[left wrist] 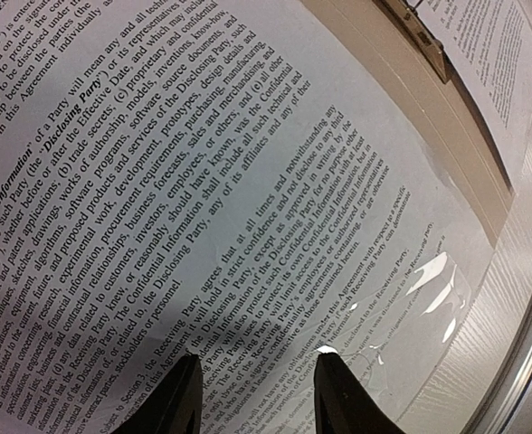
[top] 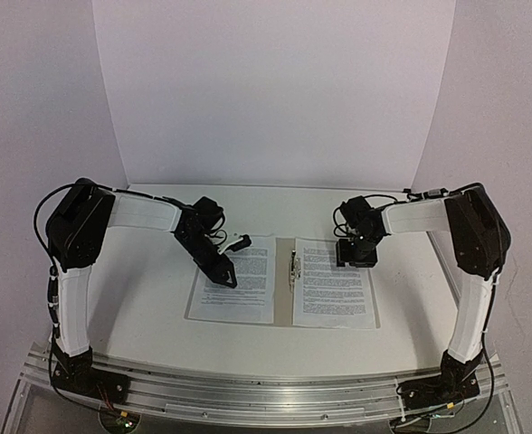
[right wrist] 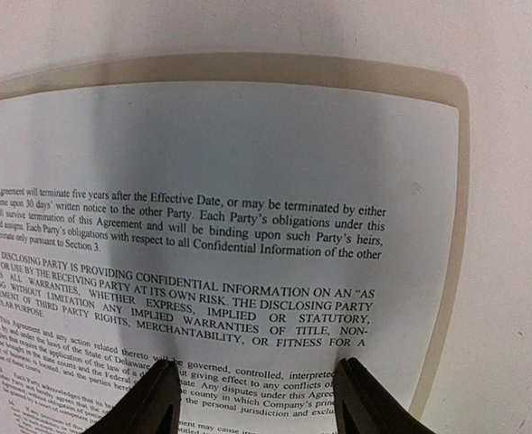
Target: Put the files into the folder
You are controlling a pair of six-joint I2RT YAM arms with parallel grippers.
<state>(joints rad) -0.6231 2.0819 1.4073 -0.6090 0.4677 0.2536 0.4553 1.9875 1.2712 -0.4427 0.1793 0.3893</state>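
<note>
Folder [top: 284,306] lies open and flat on the white table [top: 148,298], beige edge showing around the paper. One printed sheet sits on each half: left sheet [top: 246,291] on the left half, right sheet [top: 334,291] on the right half, both inside the folder outline. Metal clip [top: 293,265] sits on the spine between them. Left gripper [top: 225,276] is down on the left sheet's middle part. In the left wrist view its fingers [left wrist: 171,402] stand apart with the tips at the paper, only flat page between them, no grip. Right gripper [top: 356,258] is over the far edge of the right sheet, fingers [right wrist: 148,407] spread wide just above the page, holding nothing. Left page reads "Confidential Information", "Disclosing Party", "Receiving Party". Right page reads "This Agreement will terminate five years after the Effective Date" and "THE DISCLOSING PARTY IS PROVIDING CONFIDENTIAL INFORMATION"; "State of Delaware" is also legible.
</note>
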